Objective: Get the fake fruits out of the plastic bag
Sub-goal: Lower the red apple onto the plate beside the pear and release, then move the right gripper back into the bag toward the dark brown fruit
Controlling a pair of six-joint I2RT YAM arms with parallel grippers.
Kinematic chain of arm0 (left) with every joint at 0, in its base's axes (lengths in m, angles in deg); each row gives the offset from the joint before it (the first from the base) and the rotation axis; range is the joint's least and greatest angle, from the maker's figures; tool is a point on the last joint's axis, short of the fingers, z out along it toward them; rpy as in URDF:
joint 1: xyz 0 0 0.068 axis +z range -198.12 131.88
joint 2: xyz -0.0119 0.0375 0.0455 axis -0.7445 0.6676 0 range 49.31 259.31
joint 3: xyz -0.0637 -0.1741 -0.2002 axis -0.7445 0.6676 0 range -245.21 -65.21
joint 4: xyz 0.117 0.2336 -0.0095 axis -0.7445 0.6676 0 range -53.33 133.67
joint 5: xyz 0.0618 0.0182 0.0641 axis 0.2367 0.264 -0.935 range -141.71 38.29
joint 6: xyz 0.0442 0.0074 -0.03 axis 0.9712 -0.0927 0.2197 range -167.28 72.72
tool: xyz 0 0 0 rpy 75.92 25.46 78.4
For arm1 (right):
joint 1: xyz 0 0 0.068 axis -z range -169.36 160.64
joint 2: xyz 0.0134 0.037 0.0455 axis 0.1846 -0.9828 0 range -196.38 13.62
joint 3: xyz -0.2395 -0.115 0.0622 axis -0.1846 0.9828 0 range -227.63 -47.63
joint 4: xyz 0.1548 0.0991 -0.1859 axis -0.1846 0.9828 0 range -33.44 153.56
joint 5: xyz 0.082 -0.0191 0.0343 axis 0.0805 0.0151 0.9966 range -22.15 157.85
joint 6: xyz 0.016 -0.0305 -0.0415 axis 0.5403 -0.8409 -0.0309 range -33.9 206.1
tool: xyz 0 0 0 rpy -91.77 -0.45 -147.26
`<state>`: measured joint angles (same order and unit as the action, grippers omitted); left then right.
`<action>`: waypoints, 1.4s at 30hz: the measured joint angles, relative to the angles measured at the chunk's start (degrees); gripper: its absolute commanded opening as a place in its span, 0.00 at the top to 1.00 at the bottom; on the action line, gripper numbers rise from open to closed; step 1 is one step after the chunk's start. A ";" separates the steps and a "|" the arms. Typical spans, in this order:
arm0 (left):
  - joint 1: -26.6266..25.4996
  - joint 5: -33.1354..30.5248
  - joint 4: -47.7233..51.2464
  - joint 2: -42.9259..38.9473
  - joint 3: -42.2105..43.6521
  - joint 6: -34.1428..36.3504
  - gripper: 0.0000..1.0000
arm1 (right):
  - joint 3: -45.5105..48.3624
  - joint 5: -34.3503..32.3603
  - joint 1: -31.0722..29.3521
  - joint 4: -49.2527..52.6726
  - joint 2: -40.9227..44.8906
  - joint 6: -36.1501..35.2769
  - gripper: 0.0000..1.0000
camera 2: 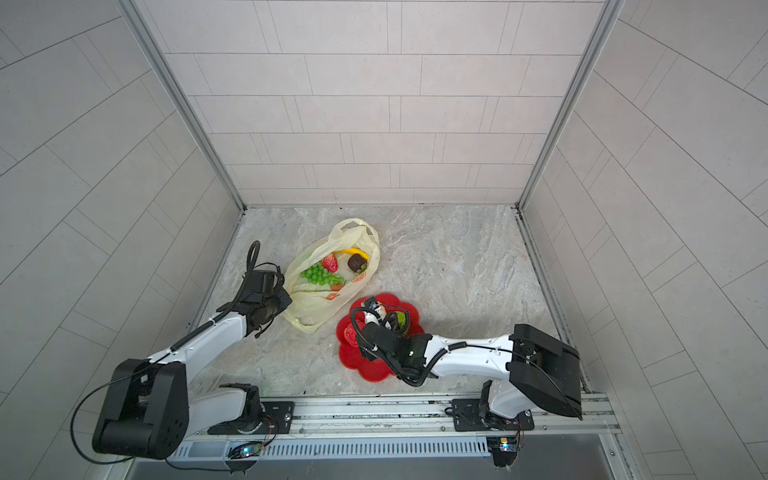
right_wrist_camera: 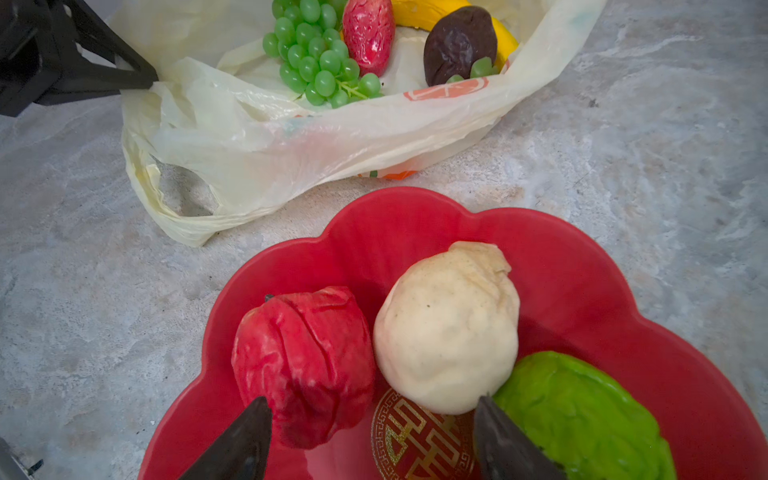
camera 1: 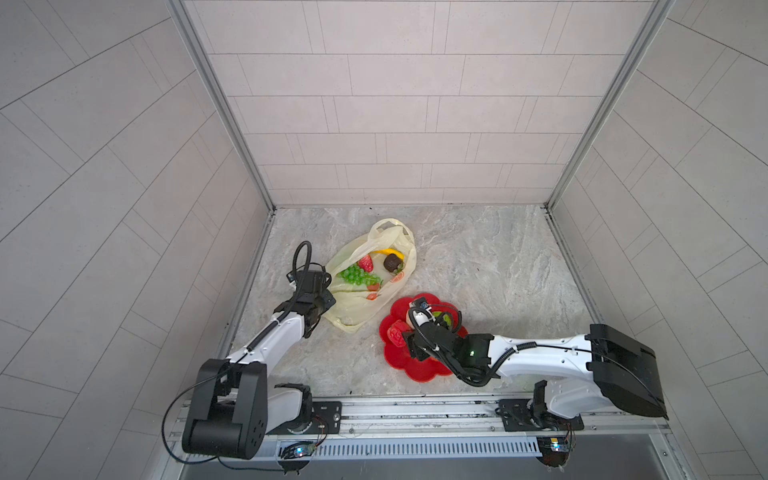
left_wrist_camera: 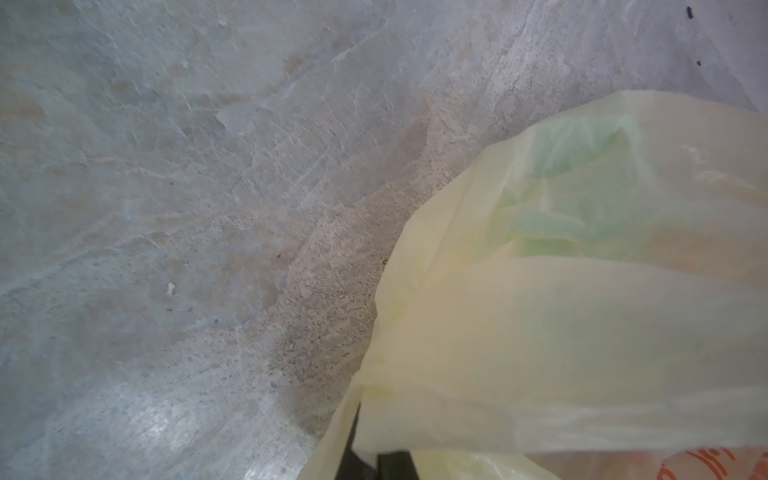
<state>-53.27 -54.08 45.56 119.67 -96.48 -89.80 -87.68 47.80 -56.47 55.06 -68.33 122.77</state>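
plastic bag (camera 1: 353, 309): at 11 o'clock from the red plate (camera 1: 419, 372).
left gripper (right_wrist_camera: 143, 81): clamped on the bag's 8 o'clock rim, seen in every view.
right gripper (right_wrist_camera: 372, 401): jaws apart over the plate.
fake fruits (camera 2: 320, 274): grape bunch (right_wrist_camera: 316, 62), strawberry (right_wrist_camera: 368, 35), banana (right_wrist_camera: 415, 12), dark brown one (right_wrist_camera: 457, 43) in the bag; red one (right_wrist_camera: 303, 361), cream one (right_wrist_camera: 446, 332), green one (right_wrist_camera: 582, 415) on the plate, half hidden in both top views.

Crinkled plastic bag (camera 1: 357, 309) holds grapes (camera 1: 356, 275), strawberry (camera 1: 365, 263), banana (camera 1: 391, 251), brown fruit (camera 1: 392, 262)
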 measured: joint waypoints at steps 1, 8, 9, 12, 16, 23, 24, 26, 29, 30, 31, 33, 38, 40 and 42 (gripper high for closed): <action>0.00 0.00 0.00 0.00 0.00 0.00 1.00 | -0.02 -0.07 0.00 0.26 -0.28 0.09 0.26; 0.00 0.00 0.00 0.00 0.00 0.00 1.00 | 0.74 -1.20 -0.02 1.03 -0.04 1.14 0.27; 0.00 0.00 0.00 0.00 0.00 0.00 1.00 | 1.09 -1.40 -0.02 1.18 0.31 1.27 0.27; 0.00 -0.02 0.00 0.00 0.00 0.00 1.00 | 2.23 -2.08 -0.02 2.21 1.42 1.57 0.27; 0.00 -0.02 0.00 0.00 0.00 0.00 1.00 | 3.63 -2.99 0.00 3.87 2.45 2.43 0.27; 0.00 0.00 0.00 0.00 0.00 0.00 1.00 | 3.96 -3.56 0.15 5.66 4.07 2.93 0.27; 0.00 0.00 0.00 0.00 0.00 0.00 1.00 | 3.96 -3.58 0.15 5.84 4.42 2.93 0.27; 0.00 0.02 0.00 0.00 0.00 0.02 1.00 | 3.96 -3.56 0.15 6.10 5.18 2.93 0.26; 0.00 0.28 0.00 0.04 0.00 0.02 1.00 | 3.96 -3.54 0.15 6.73 6.49 2.84 0.26; 0.00 0.46 0.00 0.09 0.00 0.04 1.00 | 3.96 -3.54 0.15 7.17 7.02 2.82 0.25; 0.00 0.61 0.00 0.13 0.00 0.07 1.00 | 3.93 -3.54 0.15 7.63 7.54 2.75 0.25; 0.00 0.83 0.00 0.26 0.00 0.09 1.00 | 3.43 -3.54 0.15 9.03 8.41 2.54 0.25; -0.85 0.66 0.04 0.28 0.00 1.03 1.00 | -0.13 -2.91 2.23 12.37 9.55 1.55 0.25; -1.90 0.42 0.09 0.24 -0.02 1.49 1.00 | -2.62 -1.77 4.48 13.60 9.46 0.48 0.25; -3.39 0.11 0.31 0.11 -0.11 1.90 1.00 | -5.55 -0.44 6.91 14.53 8.90 -0.85 0.25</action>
<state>-56.65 -53.98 45.86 119.78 -96.59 -87.90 -93.24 47.36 -49.57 69.59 -59.43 121.91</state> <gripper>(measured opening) 0.049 0.748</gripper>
